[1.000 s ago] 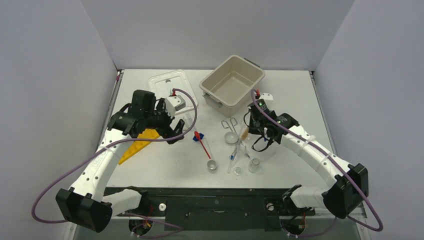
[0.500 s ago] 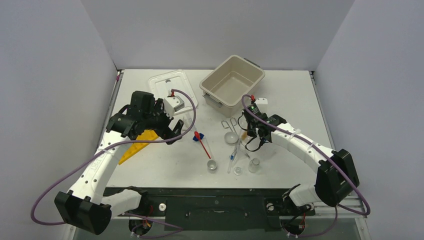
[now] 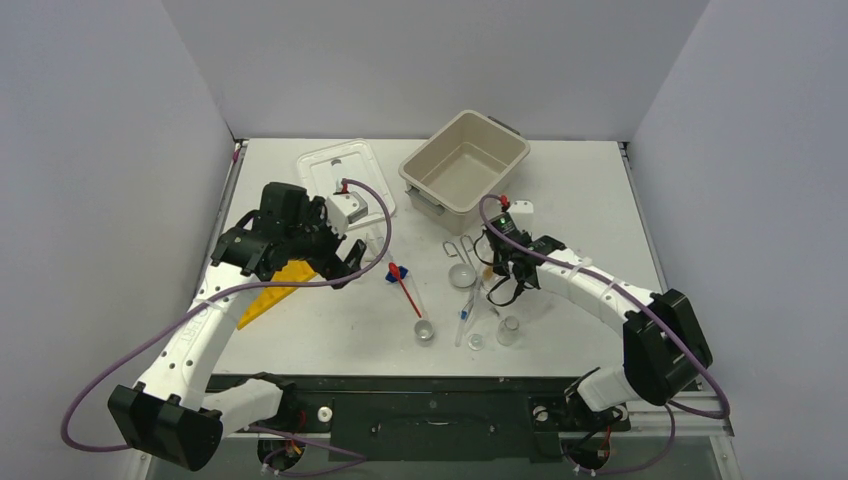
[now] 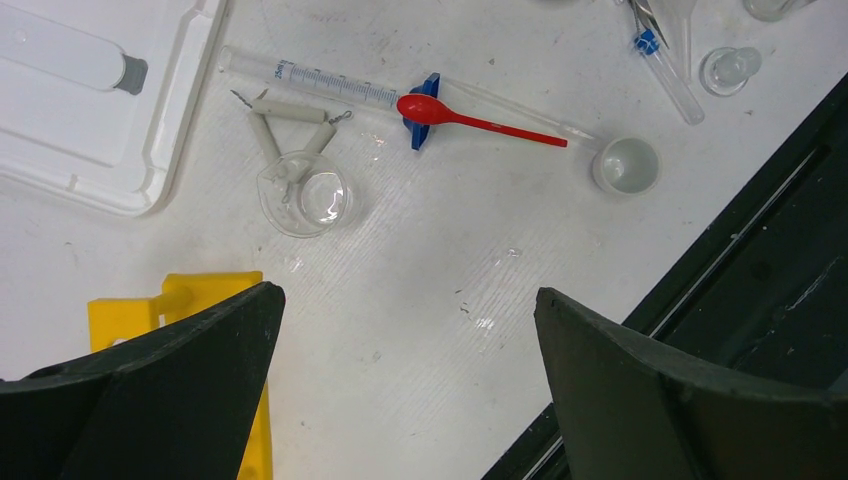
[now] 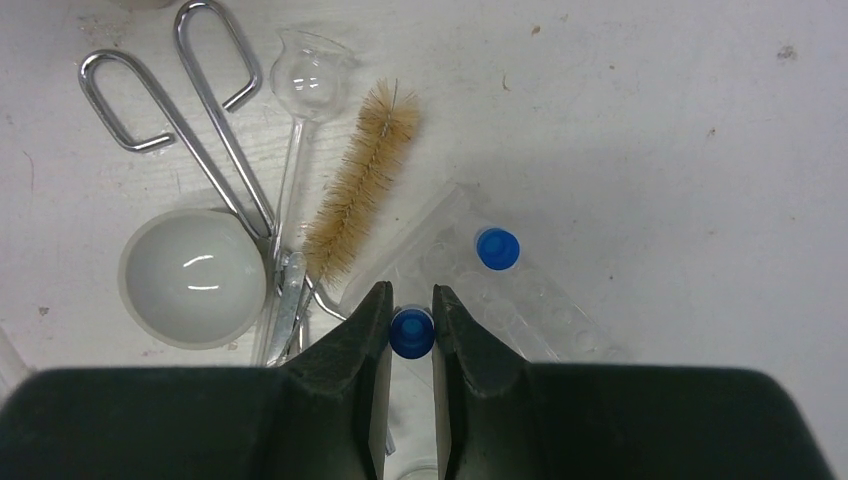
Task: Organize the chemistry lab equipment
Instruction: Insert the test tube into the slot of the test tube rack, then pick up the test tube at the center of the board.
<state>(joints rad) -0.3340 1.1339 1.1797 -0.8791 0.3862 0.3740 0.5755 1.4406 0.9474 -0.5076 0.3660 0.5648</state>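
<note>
On the scuffed white table (image 3: 590, 200), grey walls (image 3: 430, 60) on three sides, your right gripper (image 5: 410, 295) is clamped on a blue-capped vial (image 5: 411, 332) at the edge of the clear tray (image 5: 540, 300), near the brush (image 5: 360, 190) and tongs (image 5: 245, 205). Left gripper (image 4: 405, 295) hangs wide apart by the yellow rack (image 4: 200, 300). Beige tub (image 3: 465, 165) sits far centre, white lid (image 3: 335, 170) to its left.

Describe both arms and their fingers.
The left arm and right arm have white links, black joint housings and a purple cable each. The right wrist shows a green light. The fingers are matte black wedges.
</note>
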